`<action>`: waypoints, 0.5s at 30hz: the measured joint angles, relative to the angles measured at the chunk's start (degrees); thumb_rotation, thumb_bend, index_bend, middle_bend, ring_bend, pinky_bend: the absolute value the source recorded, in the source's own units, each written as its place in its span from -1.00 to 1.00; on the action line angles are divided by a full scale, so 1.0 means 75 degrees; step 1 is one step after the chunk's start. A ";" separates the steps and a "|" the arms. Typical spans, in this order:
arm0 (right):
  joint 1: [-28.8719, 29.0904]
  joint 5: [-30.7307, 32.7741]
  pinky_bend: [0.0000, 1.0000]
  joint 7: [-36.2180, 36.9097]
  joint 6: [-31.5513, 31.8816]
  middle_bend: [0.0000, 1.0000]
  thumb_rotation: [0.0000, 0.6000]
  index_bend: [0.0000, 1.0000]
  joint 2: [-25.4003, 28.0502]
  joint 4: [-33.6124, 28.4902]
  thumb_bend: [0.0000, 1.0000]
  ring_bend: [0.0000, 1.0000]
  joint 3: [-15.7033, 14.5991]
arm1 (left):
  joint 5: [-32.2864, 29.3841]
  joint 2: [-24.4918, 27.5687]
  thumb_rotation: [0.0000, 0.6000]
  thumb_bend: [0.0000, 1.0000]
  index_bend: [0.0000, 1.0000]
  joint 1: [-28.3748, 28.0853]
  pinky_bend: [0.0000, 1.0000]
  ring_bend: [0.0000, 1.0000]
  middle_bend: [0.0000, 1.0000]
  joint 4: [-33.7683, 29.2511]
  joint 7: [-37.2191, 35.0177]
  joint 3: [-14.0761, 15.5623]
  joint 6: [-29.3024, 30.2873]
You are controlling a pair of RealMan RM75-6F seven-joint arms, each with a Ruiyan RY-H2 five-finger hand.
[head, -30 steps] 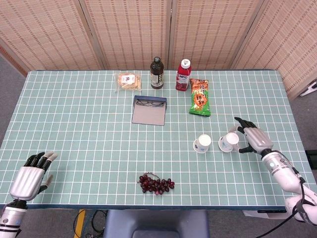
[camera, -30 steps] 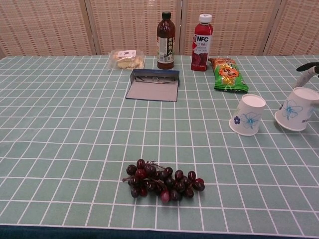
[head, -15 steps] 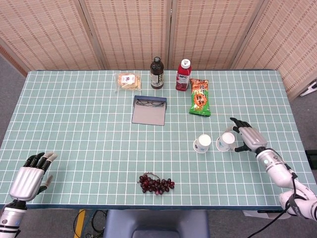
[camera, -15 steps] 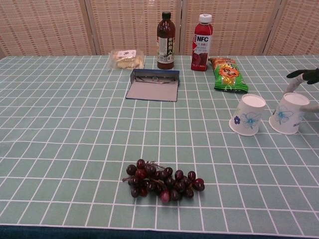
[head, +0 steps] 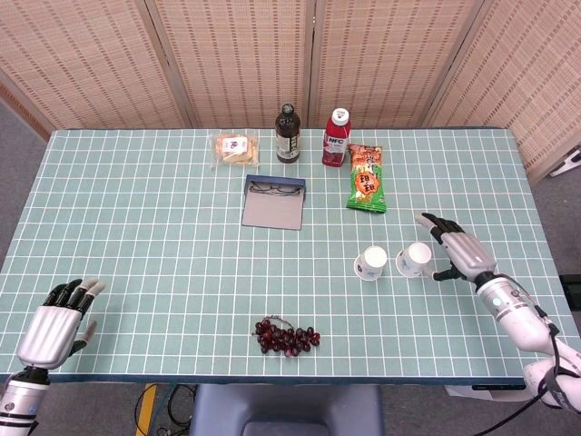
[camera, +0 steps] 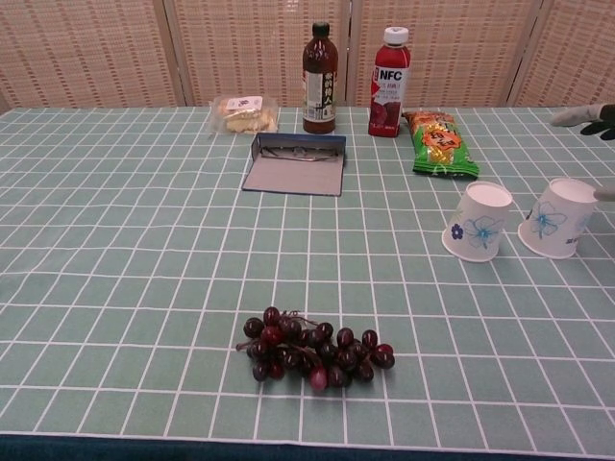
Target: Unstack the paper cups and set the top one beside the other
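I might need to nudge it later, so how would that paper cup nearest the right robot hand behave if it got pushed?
The right-hand paper cup looks thin-walled and empty, so it is probably very light and would slide or skid easily on the smooth table. It stands upside down on its wide rim, so it likely resists tipping somewhat. A firm squeeze from the right robot hand could probably crush it.

Looking like a staged lab/demo setup: woven screens (head: 236, 54) standing behind the far side, gridded table (head: 136, 209) w/ assorted props sitting on it.
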 measured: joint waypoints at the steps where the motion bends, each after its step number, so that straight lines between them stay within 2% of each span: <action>1: -0.0045 -0.0031 -1.00 -0.0029 0.0103 -1.00 1.00 -1.00 0.0104 -0.0154 -0.45 -1.00 -0.0005 | -0.0003 -0.0001 1.00 -0.19 -0.59 0.0001 -0.66 -0.70 -0.62 0.0000 0.0010 0.0000 -0.0001; 6: -0.0421 -0.0307 -1.00 -0.0169 0.0812 -1.00 1.00 -1.00 0.0612 -0.0802 -0.46 -1.00 -0.0118 | -0.0063 -0.0001 1.00 -0.19 -0.59 -0.0004 -0.66 -0.70 -0.62 0.0004 -0.0001 -0.0024 -0.0031; 15: -0.1503 -0.1063 -1.00 -0.0451 0.2608 -1.00 1.00 -1.00 0.0611 -0.0874 -0.46 -1.00 -0.0585 | -0.0122 -0.0005 1.00 -0.19 -0.58 -0.0015 -0.66 -0.70 -0.62 -0.0010 0.0075 -0.0053 -0.0056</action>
